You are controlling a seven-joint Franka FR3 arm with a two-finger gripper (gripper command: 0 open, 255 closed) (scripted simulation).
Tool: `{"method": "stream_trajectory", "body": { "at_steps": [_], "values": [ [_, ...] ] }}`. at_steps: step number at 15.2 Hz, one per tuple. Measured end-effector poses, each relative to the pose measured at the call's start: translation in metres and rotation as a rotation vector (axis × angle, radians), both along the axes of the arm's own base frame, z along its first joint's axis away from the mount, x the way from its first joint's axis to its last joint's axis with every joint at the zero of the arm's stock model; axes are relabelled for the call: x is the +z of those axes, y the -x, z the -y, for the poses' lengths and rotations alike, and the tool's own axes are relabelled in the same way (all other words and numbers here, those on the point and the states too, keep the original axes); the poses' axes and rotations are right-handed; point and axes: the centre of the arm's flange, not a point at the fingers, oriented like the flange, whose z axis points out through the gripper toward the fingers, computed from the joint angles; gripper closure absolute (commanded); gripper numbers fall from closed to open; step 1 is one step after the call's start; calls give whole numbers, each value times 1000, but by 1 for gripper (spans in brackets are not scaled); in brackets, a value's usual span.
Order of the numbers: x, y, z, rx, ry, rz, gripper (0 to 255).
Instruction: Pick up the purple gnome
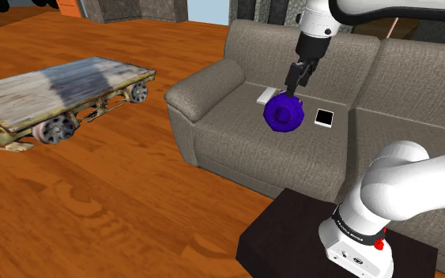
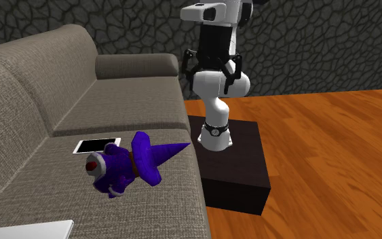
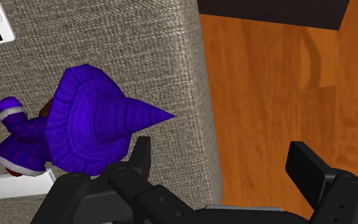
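Observation:
The purple gnome (image 1: 284, 113) lies on its side on the grey sofa seat (image 1: 236, 118), near the seat's front edge. Its pointed hat (image 2: 162, 153) aims over that edge toward the floor, and its red-nosed face (image 2: 94, 165) turns the other way. My black gripper (image 1: 298, 79) hangs well above the seat and to the side of the gnome, pointing down. In the wrist view the gripper (image 3: 225, 165) is open with nothing between its fingers. The gnome (image 3: 85, 130) lies beside and outside one finger (image 3: 139, 156), and the other finger (image 3: 308, 167) is over the wooden floor.
A black-screened phone (image 1: 324, 118) and a flat white object (image 1: 266, 95) lie on the seat either side of the gnome. The sofa armrest (image 1: 205, 85) rises at the shoulder view's left. A wooden cart (image 1: 62, 87) stands on the floor. My dark stand (image 2: 233, 163) sits against the sofa front.

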Motion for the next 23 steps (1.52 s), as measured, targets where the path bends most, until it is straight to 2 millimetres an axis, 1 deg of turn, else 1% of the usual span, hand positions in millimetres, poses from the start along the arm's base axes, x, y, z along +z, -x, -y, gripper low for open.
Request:
{"method": "stream_trajectory", "body": {
  "at_steps": [1, 3, 4, 8, 11, 13, 18, 20, 23],
  "values": [
    [0, 0, 0, 0, 0, 0, 0],
    [-1, -7, 17, 10, -18, -4, 0],
    [-5, -11, 28, 18, -31, -7, 0],
    [-21, -34, 79, 55, -89, -20, 0],
    [-33, -51, 125, 82, -133, -29, 0],
    [-45, -66, 150, 100, -163, -35, 0],
    [-77, -95, 213, 146, -237, -52, 0],
    [-87, -101, 222, 155, -247, -54, 0],
    [-101, -103, 225, 158, -249, -54, 0]
  ]
}}
